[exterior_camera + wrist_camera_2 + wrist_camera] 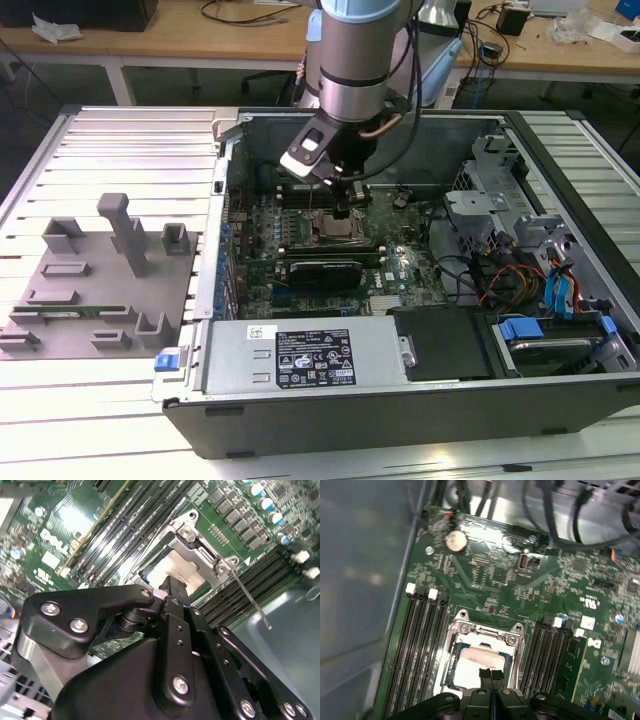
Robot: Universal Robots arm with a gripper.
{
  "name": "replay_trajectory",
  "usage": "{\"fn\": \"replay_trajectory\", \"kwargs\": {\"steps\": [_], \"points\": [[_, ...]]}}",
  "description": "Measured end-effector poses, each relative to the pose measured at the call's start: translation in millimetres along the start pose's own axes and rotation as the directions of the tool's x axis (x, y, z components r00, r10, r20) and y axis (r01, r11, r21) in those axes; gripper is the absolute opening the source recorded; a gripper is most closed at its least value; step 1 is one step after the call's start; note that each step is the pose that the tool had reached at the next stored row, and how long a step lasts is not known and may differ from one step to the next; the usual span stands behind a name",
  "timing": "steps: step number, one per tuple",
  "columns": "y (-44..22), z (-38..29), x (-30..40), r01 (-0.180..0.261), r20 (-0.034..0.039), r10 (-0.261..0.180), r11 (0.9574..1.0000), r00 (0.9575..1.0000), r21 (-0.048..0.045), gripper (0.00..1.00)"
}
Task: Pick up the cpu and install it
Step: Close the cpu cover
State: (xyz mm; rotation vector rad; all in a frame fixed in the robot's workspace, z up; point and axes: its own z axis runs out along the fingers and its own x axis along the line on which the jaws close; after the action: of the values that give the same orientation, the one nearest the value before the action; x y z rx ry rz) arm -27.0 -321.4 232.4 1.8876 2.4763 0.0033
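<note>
The cpu (472, 661) is a shiny silver-white square lying flat inside the metal socket frame (485, 630) on the green motherboard (485, 570). In the second wrist view the cpu (175, 569) shows just beyond the black fingers. My gripper (491, 674) hangs over the cpu's near edge with its two fingertips pressed together and nothing visible between them. In the exterior view my gripper (345, 205) reaches down into the open computer case (400, 410), right above the socket (335, 233). Whether the fingertips touch the cpu I cannot tell.
Black memory slots (422, 640) run along both sides of the socket, and a thin metal lever (247, 597) sticks out beside it. A grey fixture block (100, 280) lies on the table at the exterior view's left. The power supply (310, 355) and drive bays (530, 250) crowd the case.
</note>
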Motion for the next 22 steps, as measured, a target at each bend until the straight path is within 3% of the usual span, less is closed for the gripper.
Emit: {"fn": "replay_trajectory", "kwargs": {"steps": [2, 4, 6, 8, 11, 13, 15, 16, 17, 18, 19, 20, 22], "points": [[0.0, 0.0, 0.0, 0.05, -0.0009, -0.05, 0.9988, 0.9988, -0.001, 0.11], [0.0, 0.0, 0.0, 0.124, -0.0021, -0.124, 0.9922, 0.9922, -0.0027, 0.11], [0.0, 0.0, 0.0, 0.164, -0.0028, -0.164, 0.9864, 0.9864, -0.0036, 0.11], [0.0, 0.0, 0.0, 0.214, -0.0035, -0.214, 0.9768, 0.9768, -0.0049, 0.11], [0.0, 0.0, 0.0, 0.292, -0.0045, -0.292, 0.9564, 0.9564, -0.0068, 0.11], [0.0, 0.0, 0.0, 0.349, -0.0051, -0.349, 0.937, 0.937, -0.0084, 0.11], [0.0, 0.0, 0.0, 0.388, -0.0056, -0.388, 0.9217, 0.9217, -0.0095, 0.11], [0.0, 0.0, 0.0, 0.42, -0.0058, -0.42, 0.9076, 0.9077, -0.0105, 0.11], [0.0, 0.0, 0.0, 0.459, -0.0062, -0.459, 0.8882, 0.8883, -0.0117, 0.11], [0.0, 0.0, 0.0, 0.487, -0.0064, -0.488, 0.8731, 0.8731, -0.0125, 0.11], [0.0, 0.0, 0.0, 0.523, -0.0065, -0.523, 0.8525, 0.8525, -0.0135, 0.11], [0.0, 0.0, 0.0, 0.547, -0.0067, -0.547, 0.8373, 0.8373, -0.0144, 0.11], [0.0, 0.0, 0.0, 0.576, -0.0067, -0.576, 0.8176, 0.8176, -0.0153, 0.11]]}}
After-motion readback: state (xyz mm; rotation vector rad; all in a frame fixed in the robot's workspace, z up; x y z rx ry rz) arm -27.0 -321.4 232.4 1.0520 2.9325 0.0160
